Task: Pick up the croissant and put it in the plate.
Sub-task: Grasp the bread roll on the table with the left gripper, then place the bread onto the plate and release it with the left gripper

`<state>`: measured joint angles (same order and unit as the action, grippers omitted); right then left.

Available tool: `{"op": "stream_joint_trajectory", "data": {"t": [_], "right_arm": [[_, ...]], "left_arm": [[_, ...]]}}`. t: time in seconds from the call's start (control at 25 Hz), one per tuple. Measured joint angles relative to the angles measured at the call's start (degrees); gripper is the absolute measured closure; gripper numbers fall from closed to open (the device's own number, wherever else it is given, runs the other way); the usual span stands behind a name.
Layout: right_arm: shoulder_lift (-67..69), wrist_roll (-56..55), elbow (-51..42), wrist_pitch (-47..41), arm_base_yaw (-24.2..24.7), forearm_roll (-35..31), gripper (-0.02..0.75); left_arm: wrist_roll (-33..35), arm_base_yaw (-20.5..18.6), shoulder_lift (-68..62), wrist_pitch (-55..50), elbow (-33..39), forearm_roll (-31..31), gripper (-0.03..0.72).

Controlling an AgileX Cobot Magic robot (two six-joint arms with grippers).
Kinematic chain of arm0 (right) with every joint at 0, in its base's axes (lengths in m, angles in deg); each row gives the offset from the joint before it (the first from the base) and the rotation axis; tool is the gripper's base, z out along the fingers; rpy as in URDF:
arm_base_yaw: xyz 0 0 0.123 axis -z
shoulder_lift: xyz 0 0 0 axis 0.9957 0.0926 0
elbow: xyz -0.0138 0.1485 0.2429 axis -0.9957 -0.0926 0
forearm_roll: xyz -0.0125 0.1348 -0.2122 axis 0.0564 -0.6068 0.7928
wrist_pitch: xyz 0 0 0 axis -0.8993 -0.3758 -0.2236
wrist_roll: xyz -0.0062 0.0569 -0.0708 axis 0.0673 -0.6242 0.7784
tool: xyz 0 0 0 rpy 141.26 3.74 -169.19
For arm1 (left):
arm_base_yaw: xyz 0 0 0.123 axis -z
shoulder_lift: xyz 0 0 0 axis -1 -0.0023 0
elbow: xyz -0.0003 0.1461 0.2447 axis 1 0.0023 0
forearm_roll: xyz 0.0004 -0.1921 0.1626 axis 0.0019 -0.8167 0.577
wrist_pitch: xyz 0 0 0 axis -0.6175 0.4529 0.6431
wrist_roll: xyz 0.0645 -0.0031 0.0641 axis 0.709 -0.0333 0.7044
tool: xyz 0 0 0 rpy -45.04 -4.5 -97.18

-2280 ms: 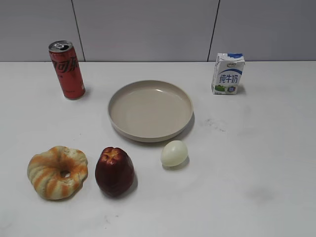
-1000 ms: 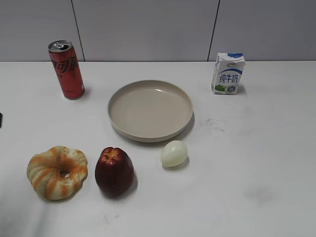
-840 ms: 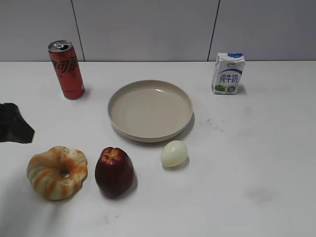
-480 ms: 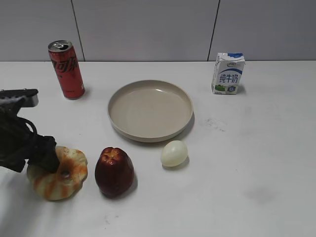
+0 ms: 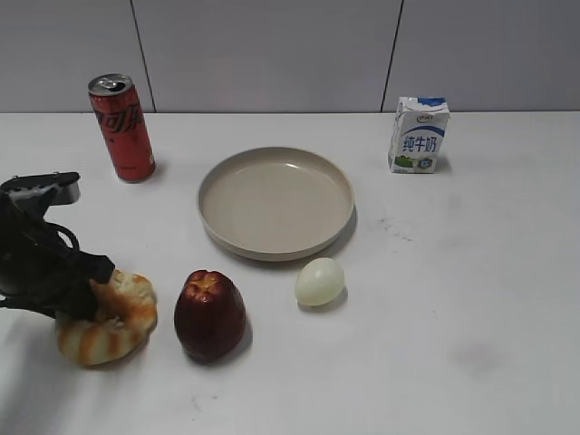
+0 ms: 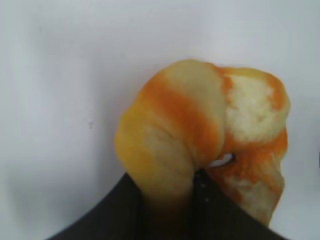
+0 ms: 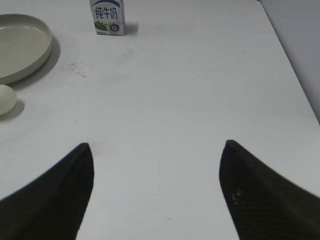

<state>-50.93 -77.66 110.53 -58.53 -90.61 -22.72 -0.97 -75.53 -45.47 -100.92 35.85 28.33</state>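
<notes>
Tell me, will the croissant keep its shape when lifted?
Probably not fully: the croissant already looks squeezed between the left gripper's fingers, so it seems soft. It likely weighs little. Its ridged surface should resist slipping.

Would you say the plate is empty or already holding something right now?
Empty: the plate shows only its bare beige inside, and the croissant is outside it, held in the left gripper.

red soda can [image 5: 121, 128], milk carton [image 5: 418, 135], dark red fruit [image 5: 209, 315], pale egg [image 5: 320, 281]

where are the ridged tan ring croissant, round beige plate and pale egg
ridged tan ring croissant [image 5: 116, 317], exterior view, its right side
round beige plate [image 5: 275, 201], exterior view, bare centre
pale egg [image 5: 319, 281], exterior view, its middle
</notes>
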Motion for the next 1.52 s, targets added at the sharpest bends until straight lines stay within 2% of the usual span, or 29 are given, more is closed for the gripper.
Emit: {"op": "stream_joint_trajectory", "data": {"t": [0.24, 0.44, 0.6, 0.88, 1.12, 1.16, 1.28, 1.32, 1.4, 1.52], "right_arm": [[0.0, 0.0, 0.0, 0.0, 0.0, 0.0, 0.145], [0.0, 0.0, 0.0, 0.0, 0.0, 0.0, 0.145], [0.0, 0.0, 0.0, 0.0, 0.0, 0.0, 0.145], [0.0, 0.0, 0.0, 0.0, 0.0, 0.0, 0.145], [0.0, 0.0, 0.0, 0.0, 0.0, 0.0, 0.145], [0.0, 0.0, 0.0, 0.0, 0.0, 0.0, 0.145], [0.0, 0.0, 0.0, 0.0, 0.0, 0.0, 0.145], [0.0, 0.0, 0.0, 0.0, 0.0, 0.0, 0.145], [0.0, 0.0, 0.0, 0.0, 0.0, 0.0, 0.145], [0.0, 0.0, 0.0, 0.0, 0.0, 0.0, 0.145]], "left_arm": [[0.0, 0.0, 6.0, -3.8, -12.8, -0.6, 0.537], [-0.1, 0.3, 4.0, -2.4, -24.9, -4.3, 0.537], [-0.1, 3.4, -2.2, -1.0, -32.4, -5.2, 0.537], [-0.1, 11.1, -17.7, 1.9, -40.4, -5.4, 0.537], [-0.1, 13.7, -26.7, 5.8, -41.6, -5.1, 0.526], [-0.1, 13.7, -27.5, 5.7, -41.6, -5.0, 0.475], [-0.1, 13.7, -28.2, 5.5, -41.7, -3.6, 0.169], [-0.1, 13.7, -28.1, 5.5, -41.9, -2.8, 0.098], [-0.1, 13.7, -27.6, 4.6, -42.0, -1.2, 0.045], [-0.1, 13.7, -25.6, 2.0, -42.0, 0.3, 0.022]]}}
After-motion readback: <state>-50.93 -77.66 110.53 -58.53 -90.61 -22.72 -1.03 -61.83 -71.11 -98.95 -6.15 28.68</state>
